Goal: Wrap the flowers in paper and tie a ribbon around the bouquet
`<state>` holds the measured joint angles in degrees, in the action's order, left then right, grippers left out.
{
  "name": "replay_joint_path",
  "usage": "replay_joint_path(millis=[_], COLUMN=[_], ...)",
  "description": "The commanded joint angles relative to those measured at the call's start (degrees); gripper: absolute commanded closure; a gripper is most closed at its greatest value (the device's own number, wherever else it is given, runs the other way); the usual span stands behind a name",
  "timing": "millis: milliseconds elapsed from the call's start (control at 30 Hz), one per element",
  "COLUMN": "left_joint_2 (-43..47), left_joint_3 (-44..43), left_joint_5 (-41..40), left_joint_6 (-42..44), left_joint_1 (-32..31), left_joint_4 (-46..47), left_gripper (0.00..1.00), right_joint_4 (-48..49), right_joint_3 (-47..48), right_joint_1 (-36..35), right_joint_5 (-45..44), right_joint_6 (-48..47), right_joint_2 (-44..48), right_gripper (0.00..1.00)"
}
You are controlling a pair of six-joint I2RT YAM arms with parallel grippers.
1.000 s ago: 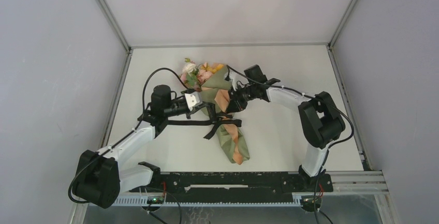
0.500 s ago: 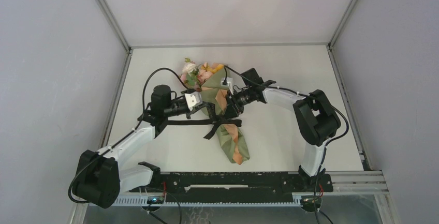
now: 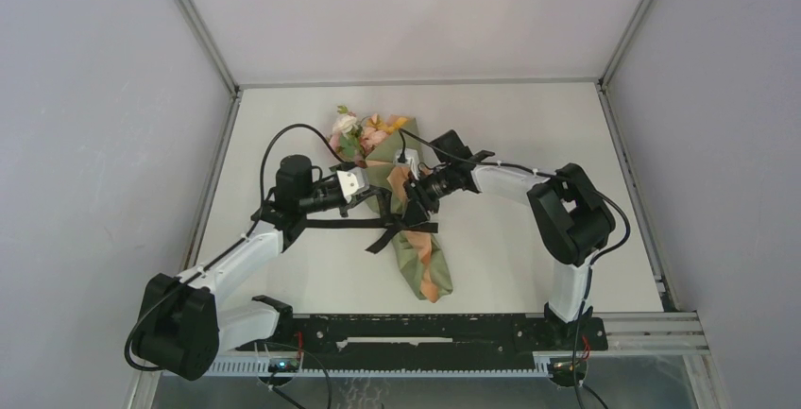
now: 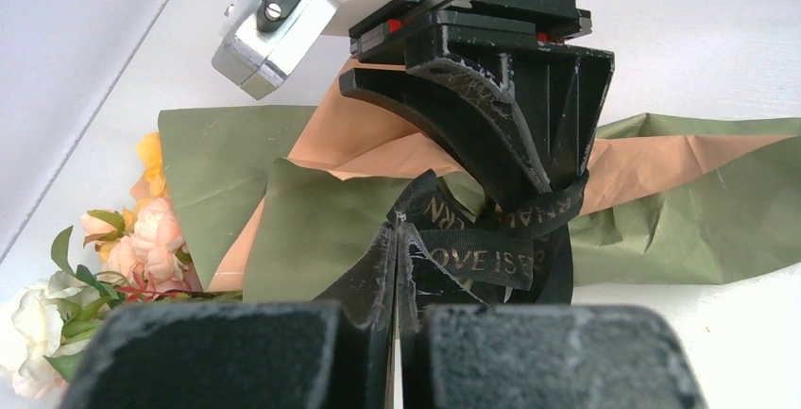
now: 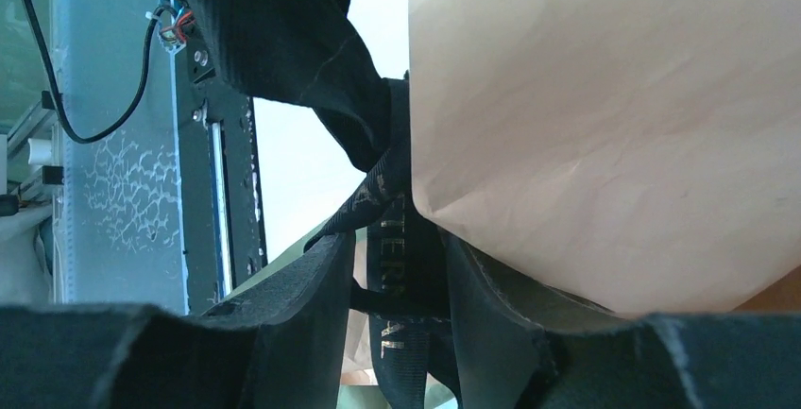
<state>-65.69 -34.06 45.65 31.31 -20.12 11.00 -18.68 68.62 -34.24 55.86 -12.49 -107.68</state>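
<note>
The paper (image 3: 418,263) cone, ribbon (image 3: 364,223) around it, holds flowers (image 3: 363,132), stems presumably inside.

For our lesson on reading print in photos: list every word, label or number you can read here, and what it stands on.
"OVE IS": gold letters on the black ribbon, left wrist view; its start is folded under.
"TERN": same ribbon, right wrist view.
Other ribbon lettering: creased, unreadable.
Nothing else legible.
</note>
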Motion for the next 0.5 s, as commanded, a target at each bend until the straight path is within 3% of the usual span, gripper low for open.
replay_joint_path(millis=[0, 167, 367, 467], left_joint_2=[-0.11, -0.10, -0.06, -0.05], left_joint_3=[-0.65, -0.65, -0.83, -0.91], left_joint_5=[0.53, 0.12, -0.42, -0.31], left_joint_6=[-0.13, 0.17, 0.95, 0.99], left_joint_1=[-0.01, -0.02, -0.02, -0.01], left_joint_4=[0.60, 0.34, -0.50, -0.56], left_gripper=[1.00, 1.00, 1.00, 1.00], right_joint_4=[0.02, -1.83, -4.37, -5.35], right_joint_3=[0.59, 0.60, 0.55, 0.55], right_joint_1=[-1.22, -1.53, -2.42, -2.52], right_joint_5=[-1.07, -3.20, -4.51, -4.86], right_joint_6=[-0.77, -1.82, -4.00, -4.21], right_joint_2=[0.38, 0.19, 0.62, 0.62], right_gripper=[0.51, 0.60, 0.60, 0.69])
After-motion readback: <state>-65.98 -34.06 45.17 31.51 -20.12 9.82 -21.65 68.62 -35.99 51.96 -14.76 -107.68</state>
